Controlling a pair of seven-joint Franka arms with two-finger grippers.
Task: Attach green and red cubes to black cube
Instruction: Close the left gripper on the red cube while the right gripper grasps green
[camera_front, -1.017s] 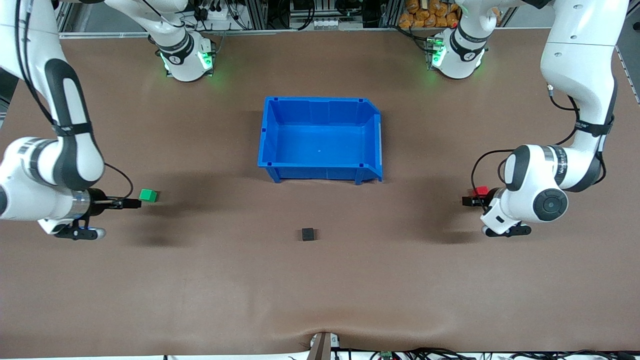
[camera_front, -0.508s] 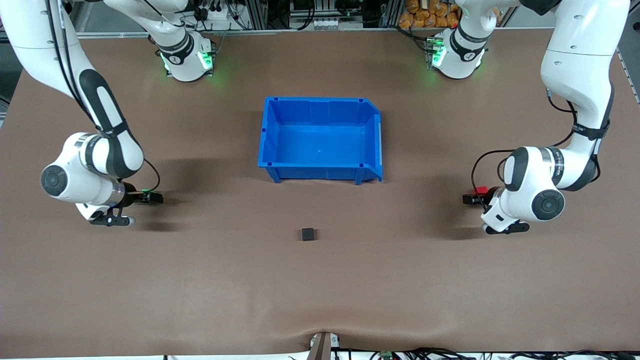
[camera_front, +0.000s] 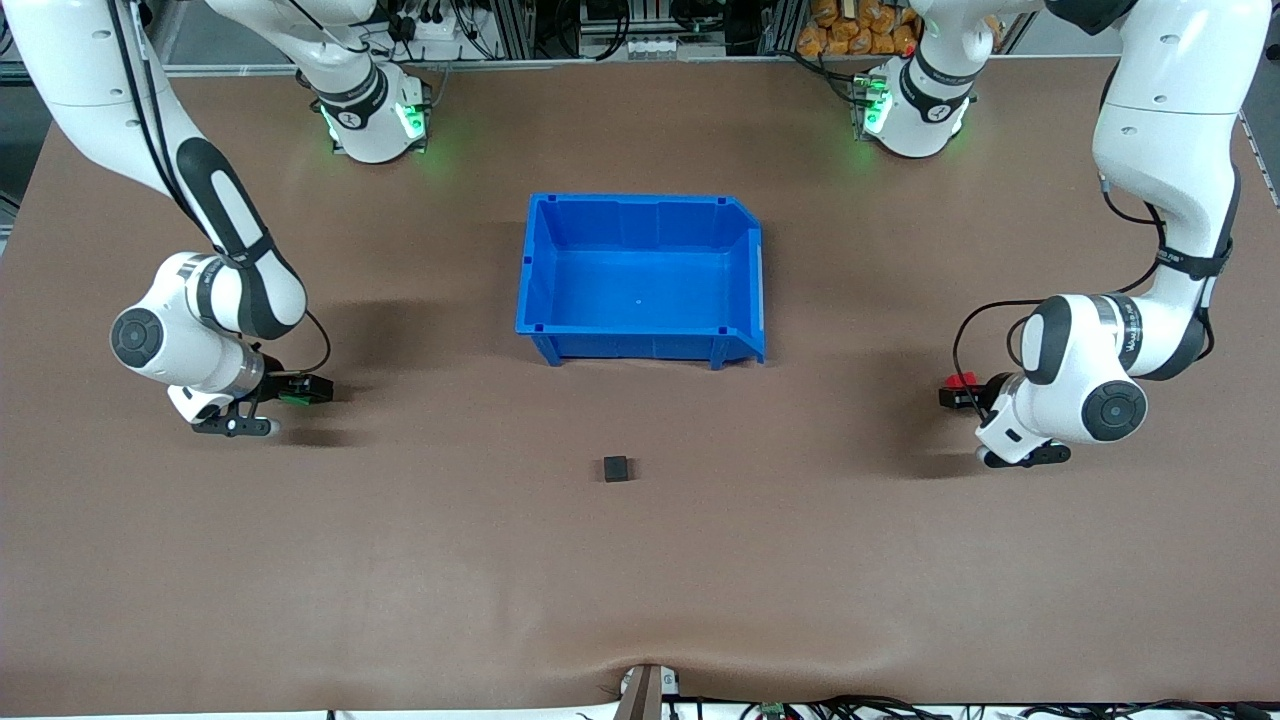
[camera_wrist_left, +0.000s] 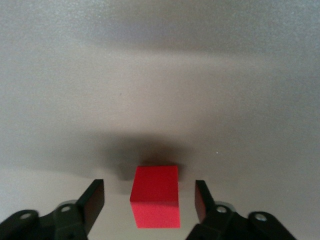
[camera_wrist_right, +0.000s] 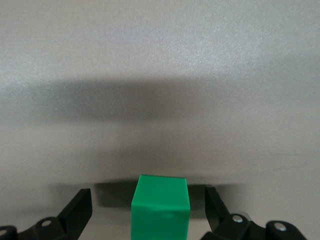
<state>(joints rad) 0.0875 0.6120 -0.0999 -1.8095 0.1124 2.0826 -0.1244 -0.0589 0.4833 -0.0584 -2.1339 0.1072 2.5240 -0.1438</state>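
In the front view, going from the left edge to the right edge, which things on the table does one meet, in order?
Small bright green cube → small matte black cube → small bright red cube. The blue plastic bin is left out, since it spans over the black cube.

green cube (camera_front: 294, 398) mostly hidden by right gripper (camera_front: 300, 389) | red cube (camera_front: 962, 380) partly hidden by left gripper (camera_front: 955, 397)

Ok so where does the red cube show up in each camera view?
Front view: red cube at the left arm's end of the table, at the left gripper.
Left wrist view: between the open fingers, cube.
Right wrist view: not in it.
Shared landmark: the left gripper.
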